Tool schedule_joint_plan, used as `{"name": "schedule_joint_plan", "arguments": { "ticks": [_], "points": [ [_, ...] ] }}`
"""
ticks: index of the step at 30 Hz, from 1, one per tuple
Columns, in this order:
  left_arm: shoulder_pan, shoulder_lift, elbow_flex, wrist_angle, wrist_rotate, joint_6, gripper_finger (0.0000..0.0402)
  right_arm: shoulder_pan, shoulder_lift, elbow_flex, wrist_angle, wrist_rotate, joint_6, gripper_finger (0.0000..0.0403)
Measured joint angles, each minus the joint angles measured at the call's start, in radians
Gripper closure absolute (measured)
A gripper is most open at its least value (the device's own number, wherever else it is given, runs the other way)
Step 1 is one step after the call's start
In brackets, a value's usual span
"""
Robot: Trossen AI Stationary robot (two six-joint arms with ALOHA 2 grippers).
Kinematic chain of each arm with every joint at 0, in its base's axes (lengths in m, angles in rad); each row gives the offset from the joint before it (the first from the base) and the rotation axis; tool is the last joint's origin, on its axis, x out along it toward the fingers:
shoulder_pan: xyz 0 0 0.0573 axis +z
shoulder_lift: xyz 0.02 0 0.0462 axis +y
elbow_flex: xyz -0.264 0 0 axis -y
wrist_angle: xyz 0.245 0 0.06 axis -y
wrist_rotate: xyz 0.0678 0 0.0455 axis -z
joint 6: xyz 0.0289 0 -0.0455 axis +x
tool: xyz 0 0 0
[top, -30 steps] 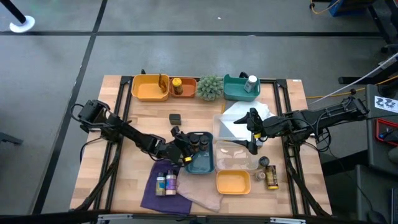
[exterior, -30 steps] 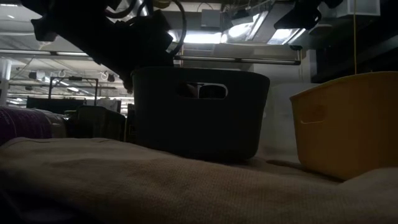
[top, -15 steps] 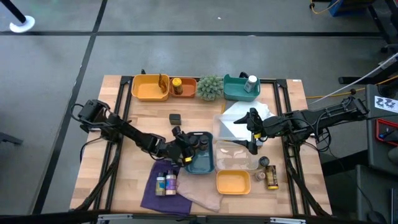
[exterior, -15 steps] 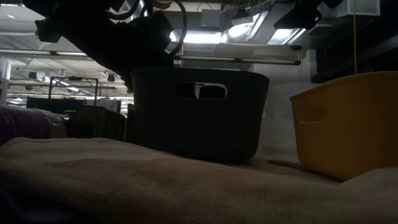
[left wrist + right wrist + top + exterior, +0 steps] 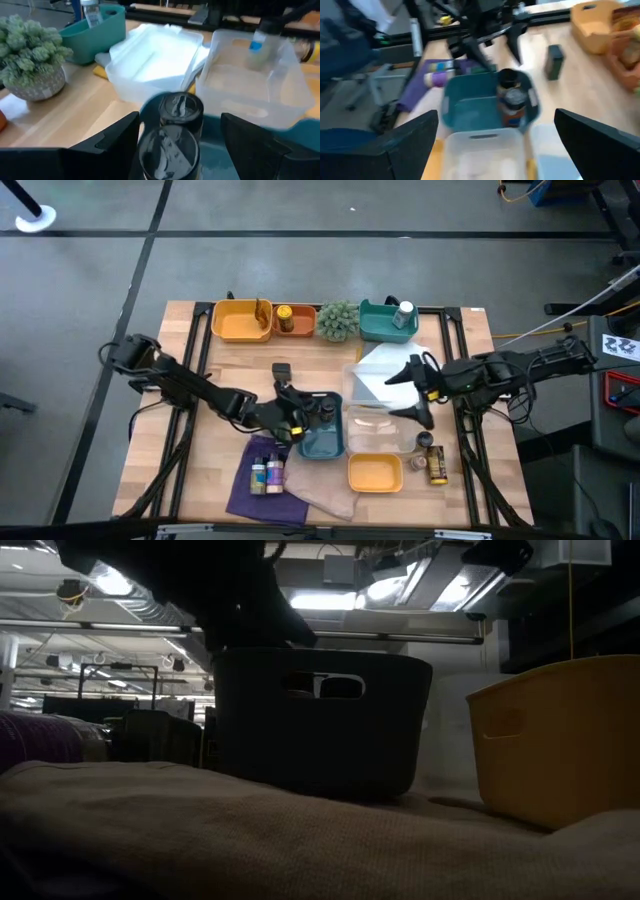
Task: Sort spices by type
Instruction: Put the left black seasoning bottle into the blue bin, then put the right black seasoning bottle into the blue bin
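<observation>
Two dark-lidded spice jars [image 5: 321,409] stand side by side at the far end of a blue tray [image 5: 323,442] in the middle of the table. My left gripper [image 5: 292,416] is open just left of them; in the left wrist view its fingers stand on either side of the jars [image 5: 172,134] with a gap to each. My right gripper [image 5: 414,396] is wide open above a clear plastic tub [image 5: 382,430], right of the blue tray. The right wrist view shows the blue tray and the jars [image 5: 512,96].
At the far edge stand a yellow tray [image 5: 240,322], an orange tray with a jar [image 5: 287,320], a green plant [image 5: 338,320] and a teal tray with a white bottle [image 5: 392,318]. Small bottles lie on a purple cloth [image 5: 262,473]. A yellow tray [image 5: 375,472] and two jars [image 5: 433,460] stand near right.
My right gripper has gone a little toward the table's right edge. My left arm has swung its elbow and rear part toward the table's left edge, and in the low view it has risen; its gripper stays beside the two jars.
</observation>
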Motion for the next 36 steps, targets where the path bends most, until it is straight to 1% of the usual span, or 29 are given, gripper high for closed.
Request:
{"name": "schedule_joint_plan", "arguments": {
  "ticks": [5, 8, 11, 16, 19, 23, 26, 29, 32, 36],
  "points": [
    [0.000, -0.051, 0.000, -0.020, 0.000, 0.005, 0.0139, 0.000, -0.046, 0.000, -0.093, -0.071, 0.108, 0.0006],
    [0.000, -0.071, 0.000, -0.019, 0.000, 0.006, 0.0139, 0.001, -0.061, 0.000, -0.168, -0.073, 0.188, 0.0006],
    [0.000, -0.078, 0.000, -0.019, 0.000, 0.007, 0.0139, 0.001, -0.059, 0.001, -0.254, -0.090, 0.276, 0.0006],
    [0.000, -0.079, 0.000, -0.030, 0.000, 0.007, 0.0139, 0.001, -0.044, 0.001, -0.406, -0.194, 0.411, 0.0006],
    [0.000, -0.079, 0.000, -0.049, 0.000, -0.002, 0.0139, 0.001, -0.035, 0.001, -0.493, -0.250, 0.458, 0.0006],
    [0.000, -0.079, 0.000, -0.048, 0.000, -0.005, 0.0139, 0.001, -0.021, 0.001, -0.595, -0.256, 0.524, 0.0006],
    [0.000, -0.079, 0.000, -0.047, 0.000, -0.004, 0.0139, 0.001, -0.018, 0.001, -0.604, -0.256, 0.571, 0.0006],
    [0.000, -0.079, 0.000, -0.049, 0.000, -0.006, 0.0139, 0.001, -0.014, 0.001, -0.594, -0.257, 0.574, 0.0006],
    [0.000, -0.079, 0.000, -0.049, 0.000, -0.006, 0.0139, 0.001, -0.011, 0.001, -0.589, -0.284, 0.584, 0.0006],
    [0.000, -0.079, 0.000, -0.062, 0.000, -0.011, 0.0139, 0.001, 0.012, 0.001, -0.584, -0.328, 0.638, 0.0006]
  ]
}}
